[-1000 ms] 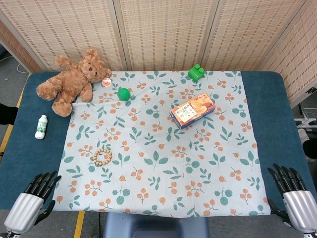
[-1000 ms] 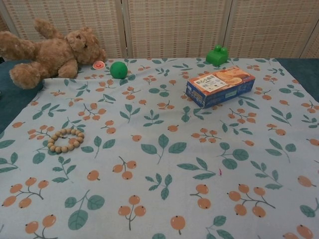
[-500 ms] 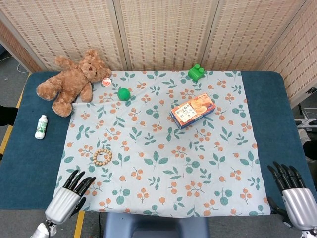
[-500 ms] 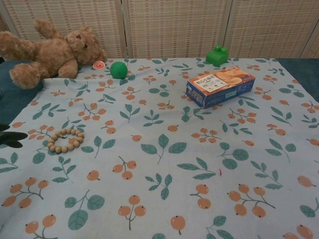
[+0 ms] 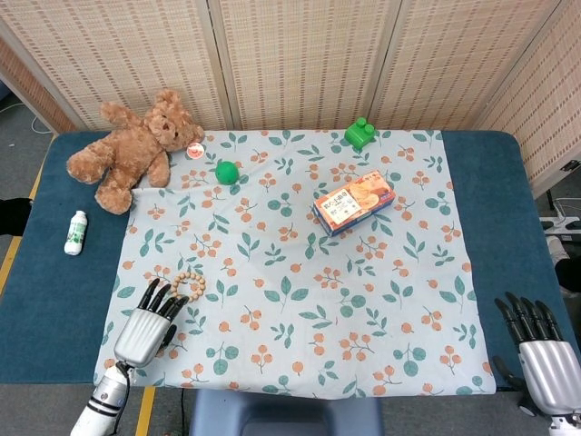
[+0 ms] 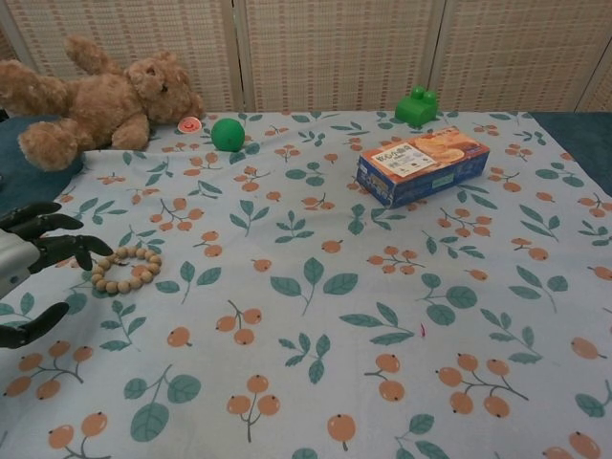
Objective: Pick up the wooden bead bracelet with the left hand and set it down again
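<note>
Your left hand (image 5: 148,324) hovers with fingers spread, empty, fingertips just beside the wooden bead bracelet (image 5: 188,286), which lies flat on the leaf-patterned cloth (image 5: 363,300). Your right hand (image 5: 542,351) hovers spread, holding nothing, at the cloth's near corner.

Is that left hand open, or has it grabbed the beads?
Open: the left hand has its fingers spread just short of the wooden bead bracelet, which lies flat.

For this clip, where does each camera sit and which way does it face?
Head view: high above the near table edge, looking steeply down on the whole floral cloth; shows the left hand and right hand.
Chest view: low at the near edge, looking across the cloth toward the woven screens; only the left hand shows.
Shared: wooden bead bracelet, teddy bear, biscuit box.
</note>
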`<state>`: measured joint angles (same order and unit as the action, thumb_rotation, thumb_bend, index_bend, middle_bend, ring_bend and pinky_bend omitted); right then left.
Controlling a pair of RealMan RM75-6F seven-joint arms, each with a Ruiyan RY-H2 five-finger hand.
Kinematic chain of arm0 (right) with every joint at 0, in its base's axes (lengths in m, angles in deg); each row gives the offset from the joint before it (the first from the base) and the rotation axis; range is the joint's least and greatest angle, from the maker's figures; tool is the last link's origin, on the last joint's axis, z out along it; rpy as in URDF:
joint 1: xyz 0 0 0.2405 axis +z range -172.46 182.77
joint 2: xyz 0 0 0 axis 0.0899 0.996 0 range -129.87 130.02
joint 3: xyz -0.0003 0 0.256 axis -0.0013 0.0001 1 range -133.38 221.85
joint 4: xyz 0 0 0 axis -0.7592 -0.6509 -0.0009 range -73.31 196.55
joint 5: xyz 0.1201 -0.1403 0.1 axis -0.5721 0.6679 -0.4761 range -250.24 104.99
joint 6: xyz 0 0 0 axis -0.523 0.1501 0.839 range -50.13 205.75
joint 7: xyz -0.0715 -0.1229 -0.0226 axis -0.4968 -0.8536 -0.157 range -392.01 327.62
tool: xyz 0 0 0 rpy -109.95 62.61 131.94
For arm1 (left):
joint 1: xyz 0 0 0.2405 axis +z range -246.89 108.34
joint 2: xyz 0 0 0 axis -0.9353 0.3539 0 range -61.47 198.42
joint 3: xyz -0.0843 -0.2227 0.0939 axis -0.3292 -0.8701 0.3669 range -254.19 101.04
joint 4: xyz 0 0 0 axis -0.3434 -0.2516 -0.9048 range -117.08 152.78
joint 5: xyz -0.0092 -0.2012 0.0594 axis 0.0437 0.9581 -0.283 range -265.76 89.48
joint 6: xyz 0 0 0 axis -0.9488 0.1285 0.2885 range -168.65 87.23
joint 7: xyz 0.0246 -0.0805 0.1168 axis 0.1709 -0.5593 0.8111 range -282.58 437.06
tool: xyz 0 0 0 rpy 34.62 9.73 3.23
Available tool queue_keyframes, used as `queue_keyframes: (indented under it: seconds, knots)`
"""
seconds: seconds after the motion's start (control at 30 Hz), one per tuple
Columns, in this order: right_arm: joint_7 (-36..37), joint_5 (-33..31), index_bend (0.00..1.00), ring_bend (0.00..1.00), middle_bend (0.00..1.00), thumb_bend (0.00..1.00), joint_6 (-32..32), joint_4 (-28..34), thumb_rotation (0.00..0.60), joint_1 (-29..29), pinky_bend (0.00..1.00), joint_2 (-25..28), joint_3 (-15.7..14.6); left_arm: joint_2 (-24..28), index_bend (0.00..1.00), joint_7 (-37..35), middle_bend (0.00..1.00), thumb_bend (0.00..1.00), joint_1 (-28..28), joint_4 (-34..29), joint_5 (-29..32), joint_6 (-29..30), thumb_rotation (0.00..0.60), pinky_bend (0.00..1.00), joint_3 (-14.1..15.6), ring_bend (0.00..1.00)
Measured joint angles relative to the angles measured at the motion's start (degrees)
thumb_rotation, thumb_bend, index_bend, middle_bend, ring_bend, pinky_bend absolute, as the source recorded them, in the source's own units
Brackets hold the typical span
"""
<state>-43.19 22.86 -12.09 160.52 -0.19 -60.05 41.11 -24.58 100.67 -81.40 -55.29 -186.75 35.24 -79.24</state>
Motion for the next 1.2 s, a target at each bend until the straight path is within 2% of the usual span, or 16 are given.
queue_keyframes:
  seconds: [0.4, 0.57, 0.77, 1.03, 1.2]
  knots:
    - [-1.93, -2.67, 0.00, 0.00, 0.00, 0.22, 1.70, 0.46, 0.600, 0.65, 0.00, -0.41, 0.72, -6.26, 0.27, 2.18, 0.25, 0.47, -4.12, 9.57, 5.41, -3.17, 0.600, 0.05, -2.21, 0.12]
    - [-2.23, -3.11, 0.00, 0.00, 0.00, 0.22, 2.12, 0.44, 0.600, 0.93, 0.00, -0.83, 0.89, -7.62, 0.33, 2.67, 0.29, 0.47, -5.45, 12.12, 6.15, -3.96, 0.600, 0.05, -2.05, 0.12]
    - [-2.69, -3.43, 0.00, 0.00, 0.00, 0.22, 2.30, 0.37, 0.600, 1.07, 0.00, -1.19, 0.95, -9.33, 0.35, 4.83, 0.31, 0.47, -6.80, 15.07, 5.94, -4.17, 0.600, 0.05, -0.99, 0.12]
    - [-2.41, -3.31, 0.00, 0.00, 0.00, 0.22, 2.77, 0.51, 0.600, 1.27, 0.00, -0.98, 0.59, -9.44, 0.38, 8.47, 0.35, 0.47, -7.63, 14.05, 7.80, -6.02, 0.600, 0.05, -0.77, 0.14]
    - [-1.77, -2.59, 0.00, 0.00, 0.00, 0.22, 4.00, 0.64, 0.600, 1.76, 0.00, -0.62, -0.18, -8.60, 0.43, 15.33, 0.40, 0.48, -7.89, 11.63, 10.21, -7.49, 0.600, 0.05, -1.09, 0.17]
